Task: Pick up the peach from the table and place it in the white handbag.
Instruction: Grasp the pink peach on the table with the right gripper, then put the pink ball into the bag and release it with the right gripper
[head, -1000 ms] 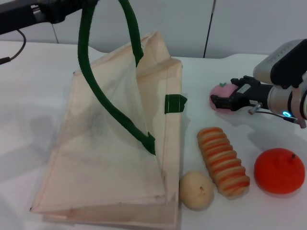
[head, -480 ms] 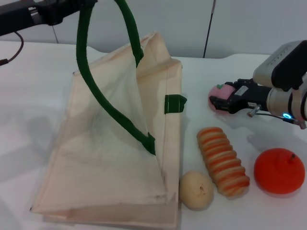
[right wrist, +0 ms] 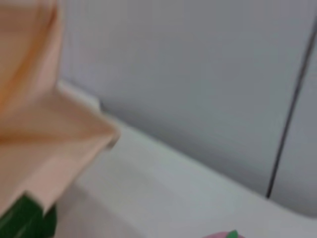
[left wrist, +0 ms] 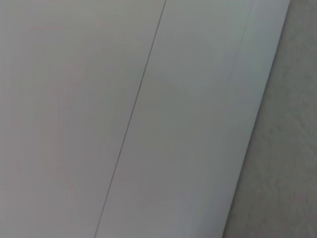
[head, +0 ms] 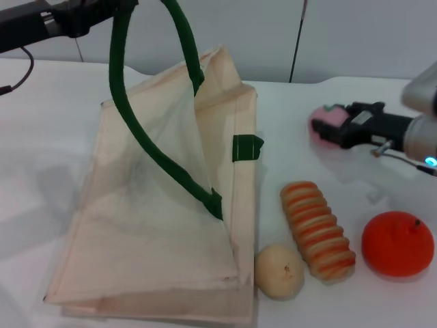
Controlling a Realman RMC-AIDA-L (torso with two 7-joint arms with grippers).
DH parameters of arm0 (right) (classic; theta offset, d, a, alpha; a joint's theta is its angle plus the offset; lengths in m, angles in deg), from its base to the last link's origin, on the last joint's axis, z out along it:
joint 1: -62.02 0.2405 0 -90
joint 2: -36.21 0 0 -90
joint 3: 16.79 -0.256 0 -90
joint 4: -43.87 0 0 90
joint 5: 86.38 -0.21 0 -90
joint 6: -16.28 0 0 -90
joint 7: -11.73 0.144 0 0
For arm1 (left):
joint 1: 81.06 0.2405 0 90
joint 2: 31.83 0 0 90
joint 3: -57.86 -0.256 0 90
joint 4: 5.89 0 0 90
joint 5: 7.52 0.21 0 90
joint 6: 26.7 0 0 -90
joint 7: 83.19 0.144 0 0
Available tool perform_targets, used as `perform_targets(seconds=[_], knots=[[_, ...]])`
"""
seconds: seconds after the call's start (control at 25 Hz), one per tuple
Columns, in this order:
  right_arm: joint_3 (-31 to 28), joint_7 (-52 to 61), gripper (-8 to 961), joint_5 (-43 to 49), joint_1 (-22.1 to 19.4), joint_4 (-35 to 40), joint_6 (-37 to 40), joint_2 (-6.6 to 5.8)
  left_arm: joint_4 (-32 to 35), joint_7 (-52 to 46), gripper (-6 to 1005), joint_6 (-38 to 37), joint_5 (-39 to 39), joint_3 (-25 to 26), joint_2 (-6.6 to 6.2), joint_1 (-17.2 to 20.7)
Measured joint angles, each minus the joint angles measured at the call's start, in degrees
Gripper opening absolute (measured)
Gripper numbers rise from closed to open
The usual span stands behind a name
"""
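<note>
Above the table (head: 41, 137), right tool (head: 334, 128), closing on the peach (head: 324, 119), has risen.

Right claw (head: 339, 128): showing matte black, blocky fingers, blurred in the head view.
Right wrist (head: 418, 134): showing a pale grey cylindrical segment, with a small blue-cyan light glowing on its underside.
Right cable (head: 395, 154): a thin wire is looping beneath the wrist.
Left arm (head: 41, 24): showing a dark black link along the upper edge.
Left cable (head: 24, 74): a thin black cord is drooping from the arm.
</note>
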Motion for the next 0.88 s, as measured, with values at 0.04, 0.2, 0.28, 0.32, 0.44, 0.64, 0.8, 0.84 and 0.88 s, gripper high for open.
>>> perform_targets(seconds=[0.04, 0.2, 0.28, 0.32, 0.44, 0.64, 0.8, 0.84, 0.88], knots=[[0.00, -0.01, 586, -1.73, -0.64, 0.81, -1.87, -0.05, 0.03, 0.00, 130, -0.04, 0.00, -0.01, 0.00, -0.06], [0.14, -0.02, 555, -8.20, -4.11, 5.19, -15.35, -0.23, 0.05, -0.26, 131, -0.32, 0.63, -0.08, -0.02, -0.61], [0.47, -0.03, 547, -8.84, -4.91, 6.69, -21.24, -0.31, 0.06, -0.65, 132, -0.39, 1.13, -0.08, -0.07, -1.06], [1.02, -0.05, 544, -8.35, -4.93, 7.13, -23.55, -0.35, 0.05, -0.76, 132, -0.43, 1.43, -0.08, -0.14, -1.32], [4.44, -0.25, 536, -7.60, -4.41, 7.48, -26.84, -0.37, 0.04, -1.09, 133, -0.54, 2.29, -0.09, -0.25, -2.30], [12.95, -0.62, 534, -7.56, -2.02, 6.90, -28.40, -0.02, -0.12, -1.36, 135, -1.87, 3.10, -0.09, -0.44, -4.11], [16.96, -0.40, 532, -7.61, -0.30, 5.62, -28.56, 0.07, -0.26, -1.50, 136, -2.24, 3.63, -0.09, -0.53, -5.27], [17.48, -0.34, 532, -7.63, 0.10, 5.24, -28.71, 0.10, -0.31, -1.54, 137, -2.26, 3.67, -0.09, -0.54, -5.43], [17.88, -0.32, 532, -7.63, 0.48, 5.01, -28.89, 0.13, -0.33, -1.60, 137, -2.27, 3.70, -0.09, -0.55, -5.59]])
